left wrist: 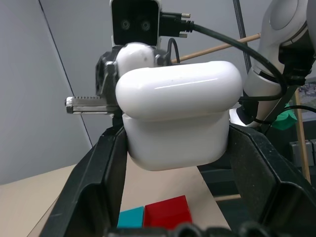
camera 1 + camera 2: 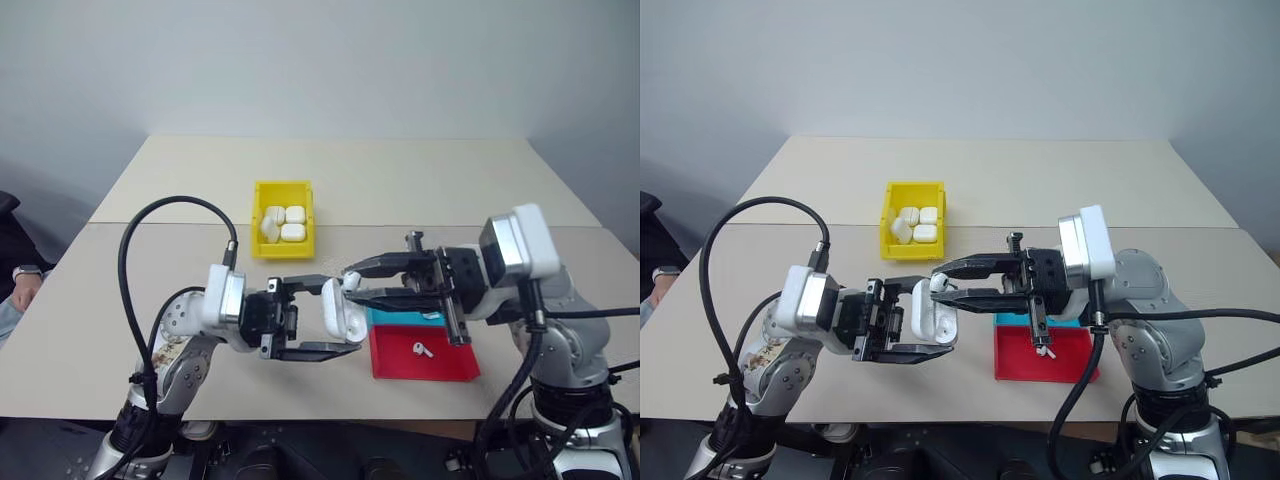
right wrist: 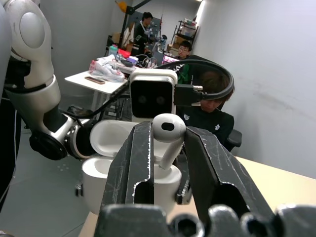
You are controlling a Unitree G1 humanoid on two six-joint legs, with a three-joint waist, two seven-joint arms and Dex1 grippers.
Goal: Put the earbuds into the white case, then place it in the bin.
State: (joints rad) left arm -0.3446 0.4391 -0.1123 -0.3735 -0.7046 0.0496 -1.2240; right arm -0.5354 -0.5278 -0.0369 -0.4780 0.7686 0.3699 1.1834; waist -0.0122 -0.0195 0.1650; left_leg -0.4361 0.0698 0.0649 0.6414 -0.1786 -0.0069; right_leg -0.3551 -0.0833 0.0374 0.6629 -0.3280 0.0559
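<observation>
Putting an earbud (image 3: 168, 131) in — pinched tight in the right hand (image 2: 352, 281), just over the open white case (image 2: 338, 312) gripped by the left hand (image 2: 335, 318). Next, lower gently. Another earbud (image 2: 422, 349) on red tray (image 2: 440, 368) — bin (image 2: 259, 190) waiting.

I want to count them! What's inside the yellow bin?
The yellow bin holds four white cases, lids shut. Whether earbuds are inside them is hidden.
</observation>
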